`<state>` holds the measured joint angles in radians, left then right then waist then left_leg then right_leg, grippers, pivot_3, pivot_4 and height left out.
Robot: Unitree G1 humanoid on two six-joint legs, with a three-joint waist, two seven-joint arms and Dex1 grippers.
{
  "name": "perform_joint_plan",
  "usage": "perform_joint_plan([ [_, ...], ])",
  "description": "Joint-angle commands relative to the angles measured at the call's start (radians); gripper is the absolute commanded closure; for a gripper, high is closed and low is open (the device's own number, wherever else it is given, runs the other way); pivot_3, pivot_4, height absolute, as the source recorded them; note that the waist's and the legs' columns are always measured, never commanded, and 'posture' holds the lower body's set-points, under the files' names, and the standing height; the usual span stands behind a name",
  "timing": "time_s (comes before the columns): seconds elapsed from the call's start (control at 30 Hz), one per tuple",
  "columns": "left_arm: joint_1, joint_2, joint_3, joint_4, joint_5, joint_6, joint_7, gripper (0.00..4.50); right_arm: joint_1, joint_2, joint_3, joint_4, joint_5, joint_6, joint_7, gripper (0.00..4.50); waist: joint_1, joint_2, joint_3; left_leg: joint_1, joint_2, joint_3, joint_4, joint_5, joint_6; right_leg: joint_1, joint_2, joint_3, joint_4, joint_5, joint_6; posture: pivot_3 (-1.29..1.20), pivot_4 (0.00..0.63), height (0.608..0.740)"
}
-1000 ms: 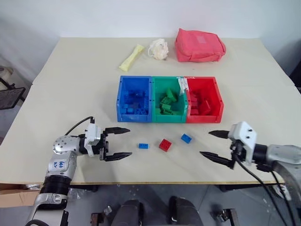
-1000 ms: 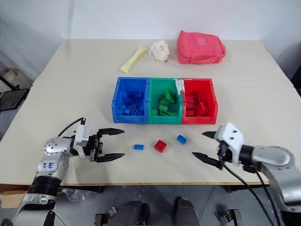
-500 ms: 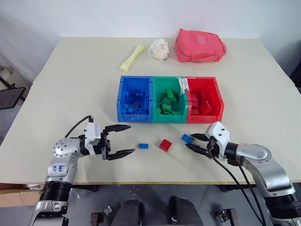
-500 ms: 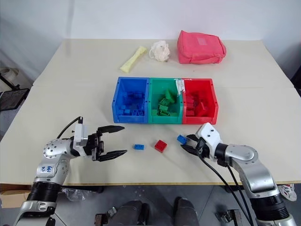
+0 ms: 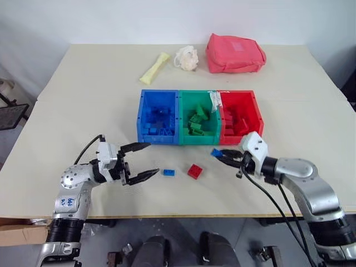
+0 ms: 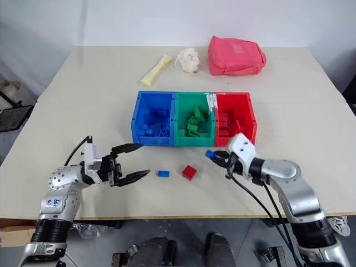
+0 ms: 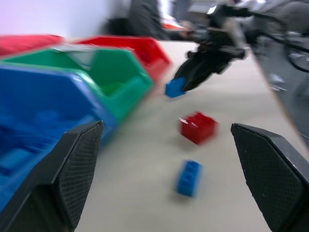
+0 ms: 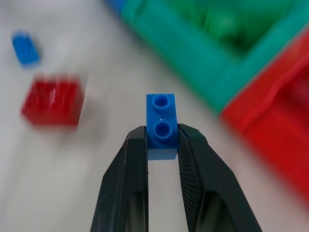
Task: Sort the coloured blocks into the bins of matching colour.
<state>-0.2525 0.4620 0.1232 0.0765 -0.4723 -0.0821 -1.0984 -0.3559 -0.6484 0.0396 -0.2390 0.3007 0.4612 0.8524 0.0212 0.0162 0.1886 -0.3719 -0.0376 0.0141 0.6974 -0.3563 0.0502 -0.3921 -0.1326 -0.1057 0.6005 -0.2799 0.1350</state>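
Observation:
My right gripper [image 5: 221,156] is shut on a small blue block [image 8: 161,125], held just above the table in front of the red bin [image 5: 240,123]. A red block [image 5: 194,171] and another blue block [image 5: 168,172] lie on the table in front of the green bin [image 5: 198,124] and the blue bin [image 5: 159,123]. All three bins hold several blocks of their own colour. My left gripper [image 5: 143,161] is open, left of the loose blue block, with nothing between its fingers.
A pink fabric bag [image 5: 235,53], a white fluffy ball [image 5: 186,58] and a yellow wrapper [image 5: 154,67] lie at the far side of the table. The table's front edge runs just below both arms.
My right gripper has moved left and forward to the blue block, shut on it and moved it toward the bins. The left gripper has tilted slightly upward.

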Motion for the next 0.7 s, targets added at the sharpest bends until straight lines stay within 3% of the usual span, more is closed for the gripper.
perform_joint_plan([
  [0.03, 0.015, -0.019, 0.041, -0.070, 0.000, 0.011, 0.112, 0.00, -0.090, 0.032, 0.021, -0.017, 0.022, -0.014, 0.018, 4.05, -0.001, 0.000, 0.000, 0.000, 0.000, 0.000, 0.000, 0.000, 0.000, 0.000, 0.000, 0.000, 0.000, 0.000, 0.000, 0.00, 0.150, 0.740],
  [0.27, 0.050, -0.030, 0.050, -0.124, 0.024, 0.042, 0.242, 0.00, -0.376, 0.198, 0.135, 0.234, -0.033, -0.109, 0.055, 4.05, -0.015, 0.000, 0.000, 0.000, 0.000, -0.001, 0.000, 0.000, 0.000, -0.001, 0.000, -0.001, 0.002, 0.000, 0.000, 0.00, 0.150, 0.740],
  [0.5, 0.051, -0.029, 0.058, -0.138, 0.041, 0.059, 0.329, 0.00, -0.547, 0.373, 0.185, 0.528, -0.118, -0.267, 0.014, 4.05, -0.029, 0.000, 0.000, 0.000, -0.002, -0.002, 0.000, 0.000, 0.000, -0.002, 0.000, -0.002, 0.005, 0.000, 0.000, 0.00, 0.150, 0.740],
  [0.53, 0.051, -0.030, 0.059, -0.141, 0.043, 0.061, 0.341, 0.00, -0.563, 0.394, 0.187, 0.565, -0.133, -0.288, 0.002, 3.33, -0.034, 0.000, 0.000, 0.000, -0.002, -0.002, 0.000, 0.000, 0.000, -0.002, 0.000, -0.002, 0.005, 0.000, 0.000, 0.00, 0.150, 0.740],
  [0.7, 0.045, -0.029, 0.068, -0.163, 0.036, 0.098, 0.397, 0.00, -0.562, 0.410, 0.172, 0.578, -0.144, -0.328, 0.015, 1.75, -0.035, 0.000, 0.000, 0.000, -0.003, -0.005, -0.001, 0.000, 0.000, -0.002, 0.001, -0.002, 0.008, 0.000, 0.000, 0.00, 0.150, 0.740],
])
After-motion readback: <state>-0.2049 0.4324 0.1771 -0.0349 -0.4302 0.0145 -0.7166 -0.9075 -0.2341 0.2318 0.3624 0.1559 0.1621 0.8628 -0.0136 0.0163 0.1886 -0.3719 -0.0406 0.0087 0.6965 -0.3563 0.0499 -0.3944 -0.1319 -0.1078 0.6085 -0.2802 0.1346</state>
